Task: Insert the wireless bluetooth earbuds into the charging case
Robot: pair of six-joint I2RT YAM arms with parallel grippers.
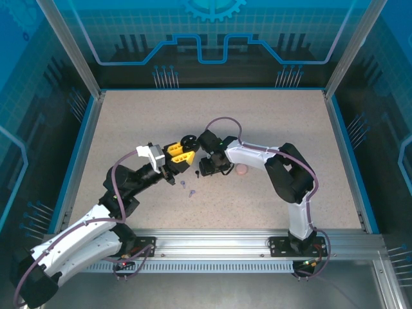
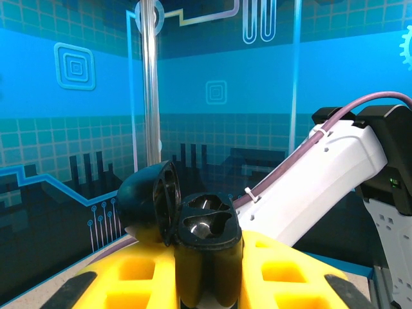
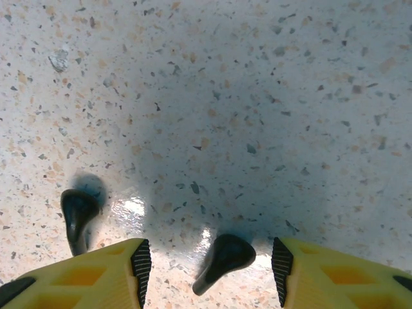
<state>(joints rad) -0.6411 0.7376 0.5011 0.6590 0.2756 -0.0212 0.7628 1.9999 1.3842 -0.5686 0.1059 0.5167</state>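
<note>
Earbuds (image 1: 191, 192) go into black charging case (image 2: 206, 225), lid open, clamped tight in left gripper (image 1: 183, 149) | lilac earbuds (image 1: 182, 183) loose on table (image 1: 270, 129) between arms | one black earbud (image 3: 77, 215) lies free; second black earbud (image 3: 225, 257) sits untouched between half-spread fingers of right gripper (image 3: 209, 267) | judged featherlight, hard, glossy, likely slippery: pinch bulb gently, not stem

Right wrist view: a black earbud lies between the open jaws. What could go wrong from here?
The small black stemmed earbud lies slanted on the speckled table; the closing right jaws might flick it away. The second black earbud, just outside one yellow finger, might get knocked. The open black charging case, pinched in the left jaws, might slip during insertion.
</note>
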